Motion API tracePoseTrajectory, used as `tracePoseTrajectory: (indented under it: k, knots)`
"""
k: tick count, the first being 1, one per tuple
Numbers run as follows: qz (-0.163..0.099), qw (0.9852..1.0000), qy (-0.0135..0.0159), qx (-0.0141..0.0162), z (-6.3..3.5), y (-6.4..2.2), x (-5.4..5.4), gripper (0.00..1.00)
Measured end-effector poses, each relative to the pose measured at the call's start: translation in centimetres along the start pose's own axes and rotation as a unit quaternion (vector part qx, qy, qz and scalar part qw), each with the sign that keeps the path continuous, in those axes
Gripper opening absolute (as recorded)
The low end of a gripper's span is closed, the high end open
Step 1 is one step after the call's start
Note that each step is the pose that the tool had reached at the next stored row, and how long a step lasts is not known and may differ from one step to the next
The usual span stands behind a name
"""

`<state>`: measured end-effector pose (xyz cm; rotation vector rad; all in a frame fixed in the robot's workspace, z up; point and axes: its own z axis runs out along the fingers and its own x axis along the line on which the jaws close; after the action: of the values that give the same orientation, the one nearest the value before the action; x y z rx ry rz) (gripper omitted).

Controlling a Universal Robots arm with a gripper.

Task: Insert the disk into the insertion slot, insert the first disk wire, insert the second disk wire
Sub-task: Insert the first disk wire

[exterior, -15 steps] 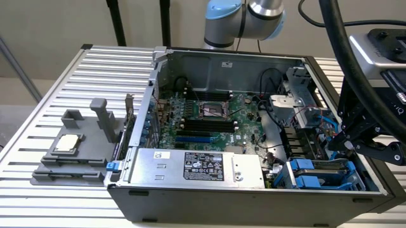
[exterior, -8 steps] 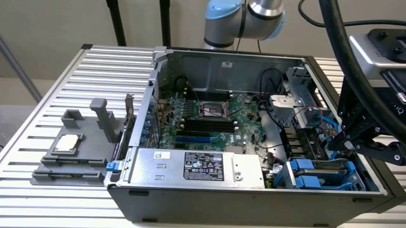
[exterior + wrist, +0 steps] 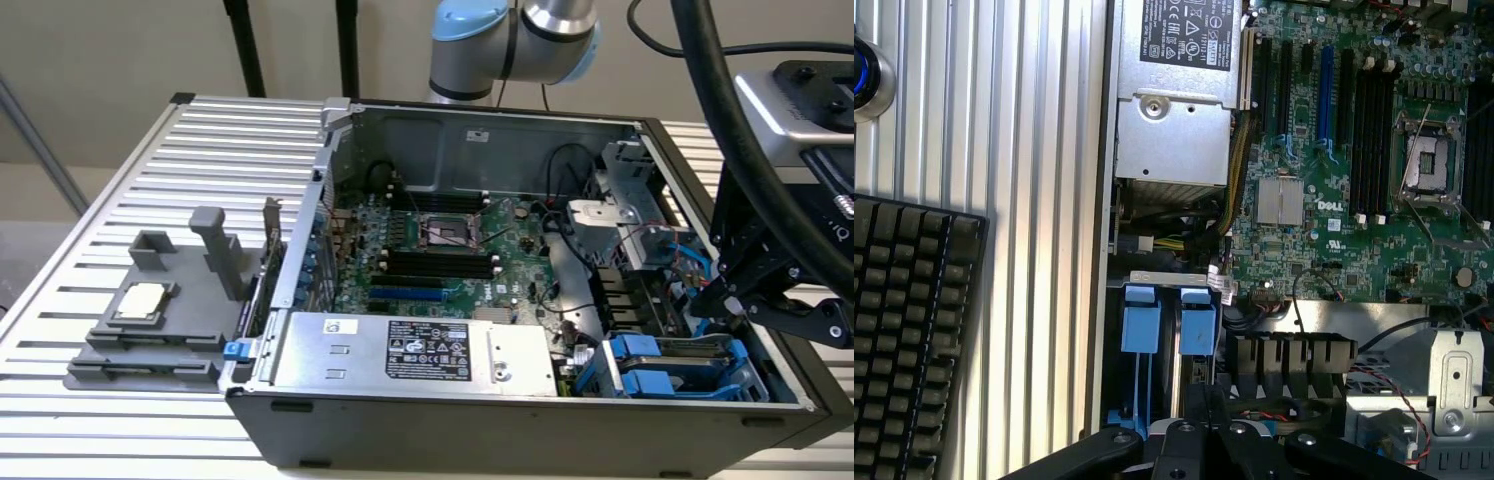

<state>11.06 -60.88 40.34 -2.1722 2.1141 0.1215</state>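
- So, the gripper (image 3: 731, 297) hung over the case corner at the exterior view's right, just above the insertion slot (image 3: 687, 362). In the wrist view the gripper (image 3: 1206, 425) sat at the edge of the cage.
- Jaw state: shut, or very nearly so.
- The insertion slot (image 3: 1166, 345) lay just past the end of the power supply (image 3: 1174, 140), against the case wall. Its two blue latches (image 3: 1141, 320) stood side by side at the mouth.
- Disk: none showed at the gripper, and I could not tell whether it was already in the cage.
- Judgement: the step in hand was work at the slot, so squareness mattered most. The travel axis needed to run parallel to the blue rails, since any skew would bind the carrier on one side.
- The supply's cable bundle (image 3: 1194, 228) lay near the cage mouth and thin wires (image 3: 1394, 400) lay beside the cage. Both were snag risks and were best kept out of the path.
- A slow, low-force push seemed right, since plastic latches should click home rather than be forced.
- The motherboard (image 3: 1334, 180) was close by, so a sideways slip would likely have struck it.
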Motion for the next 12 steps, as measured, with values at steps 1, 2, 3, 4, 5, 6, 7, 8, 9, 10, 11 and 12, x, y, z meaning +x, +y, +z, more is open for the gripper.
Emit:
tracePoseTrajectory:
  k: [1, 2, 3, 4, 5, 6, 7, 8, 9, 10, 11, 12]
  knots:
    - [0.000, 1.0000, 0.0000, 0.0000, 0.00, 0.00, 0.00, 0.13]
    - [0.000, 1.0000, 0.0000, 0.0000, 0.00, 0.00, 0.00, 0.13]
    - [0.000, 1.0000, 0.0000, 0.0000, 0.00, 0.00, 0.00, 0.13]
    - [0.000, 1.0000, 0.0000, 0.0000, 0.00, 0.00, 0.00, 0.13]
    - [0.000, 1.0000, 0.0000, 0.0000, 0.00, 0.00, 0.00, 0.13]
    - [0.000, 1.0000, 0.0000, 0.0000, 0.00, 0.00, 0.00, 0.13]
    - [0.000, 1.0000, 0.0000, 0.0000, 0.00, 0.00, 0.00, 0.13]
    - [0.000, 1.0000, 0.0000, 0.0000, 0.00, 0.00, 0.00, 0.13]
    - [0.000, 1.0000, 0.0000, 0.0000, 0.00, 0.00, 0.00, 0.13]
    - [0.000, 1.0000, 0.0000, 0.0000, 0.00, 0.00, 0.00, 0.13]
    - [0.000, 1.0000, 0.0000, 0.0000, 0.00, 0.00, 0.00, 0.13]
    - [0.000, 1.0000, 0.0000, 0.0000, 0.00, 0.00, 0.00, 0.13]
